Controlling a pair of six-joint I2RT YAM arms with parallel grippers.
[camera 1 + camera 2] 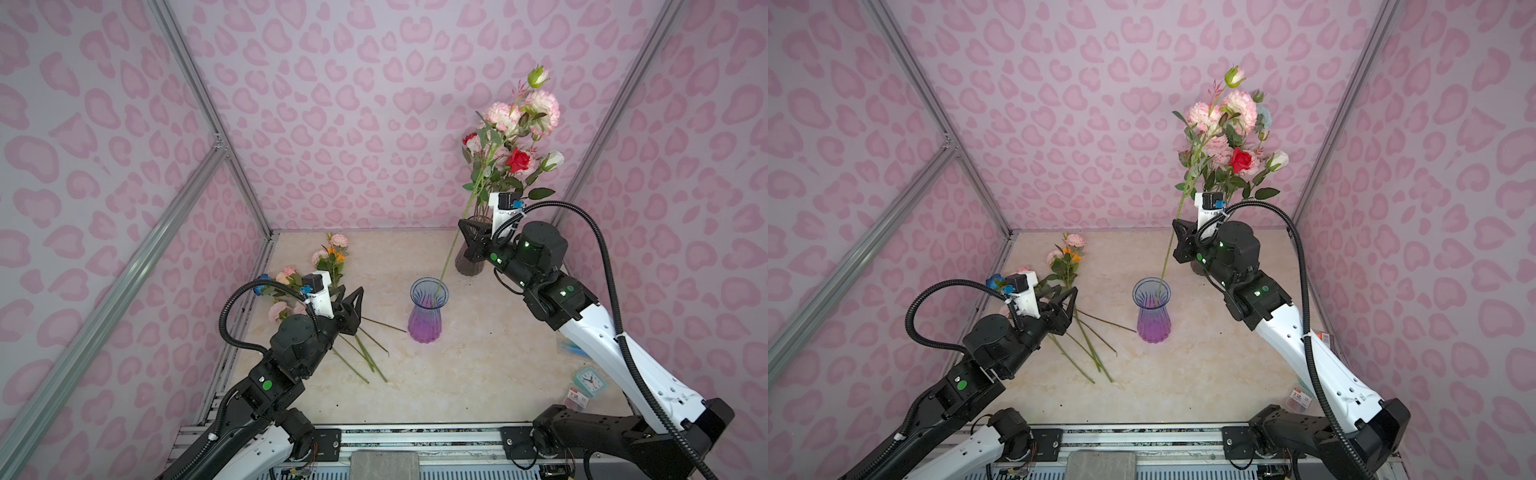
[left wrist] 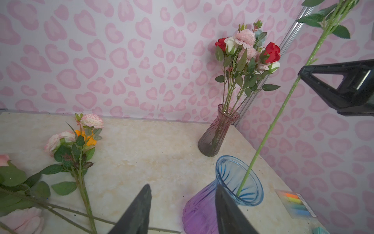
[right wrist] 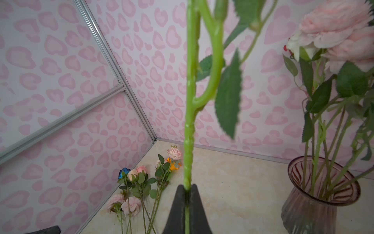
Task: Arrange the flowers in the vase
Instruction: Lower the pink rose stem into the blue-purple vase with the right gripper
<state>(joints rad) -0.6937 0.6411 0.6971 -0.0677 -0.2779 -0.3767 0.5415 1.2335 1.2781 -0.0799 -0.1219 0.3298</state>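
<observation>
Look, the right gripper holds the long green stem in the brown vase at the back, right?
No. The right gripper pinches the long green stem, but its end sits in the blue-and-purple vase, as the left wrist view shows.

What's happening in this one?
The right gripper is shut on a long green stem, its lower end inside the blue-purple vase. The left gripper hangs open and empty by the loose flowers lying on the table. A brownish vase at the back holds a bunch.
</observation>
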